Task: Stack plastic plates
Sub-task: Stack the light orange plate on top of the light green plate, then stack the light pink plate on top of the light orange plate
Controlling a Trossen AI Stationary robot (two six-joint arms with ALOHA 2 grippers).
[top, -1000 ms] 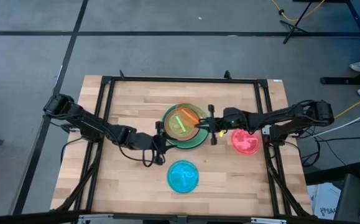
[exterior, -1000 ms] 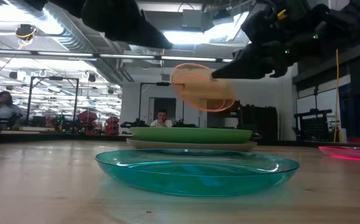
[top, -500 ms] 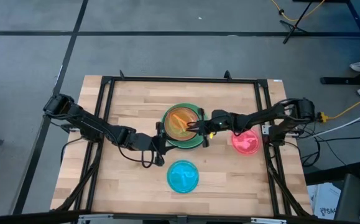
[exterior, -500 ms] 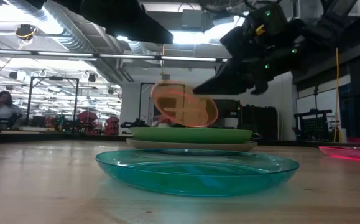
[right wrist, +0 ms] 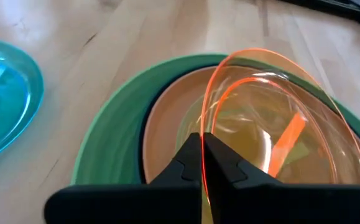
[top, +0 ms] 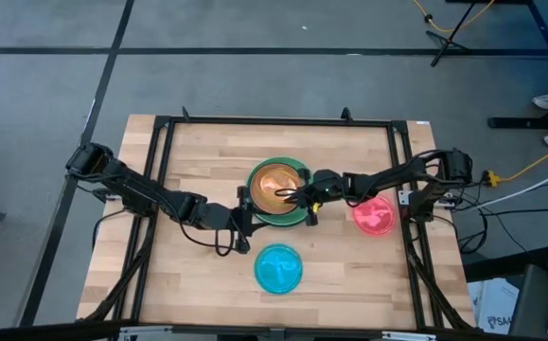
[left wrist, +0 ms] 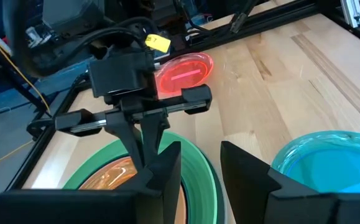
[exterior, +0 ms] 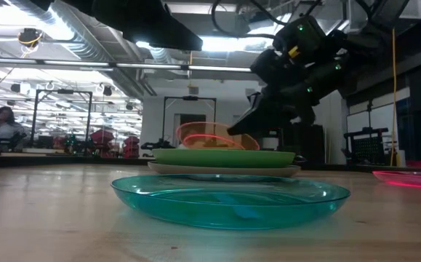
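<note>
Over the stack, right gripper [top: 299, 196] pinches the orange plate [right wrist: 260, 143] rim, tilted in the low and right wrist views.

High view: straight down, far, whole surface [top: 207, 284] plus both arms. Low view: at surface level, close behind the blue plate [exterior: 230, 200], facing the room beyond. Left wrist view: near, looks across the plate stack [left wrist: 195, 171] at the right gripper [left wrist: 143, 149], pink-red plate [left wrist: 183, 70] upper centre. Right wrist view: very close, down onto the orange plate [right wrist: 273, 143]. All four share the stack; the blue plate shows in all too.
</note>
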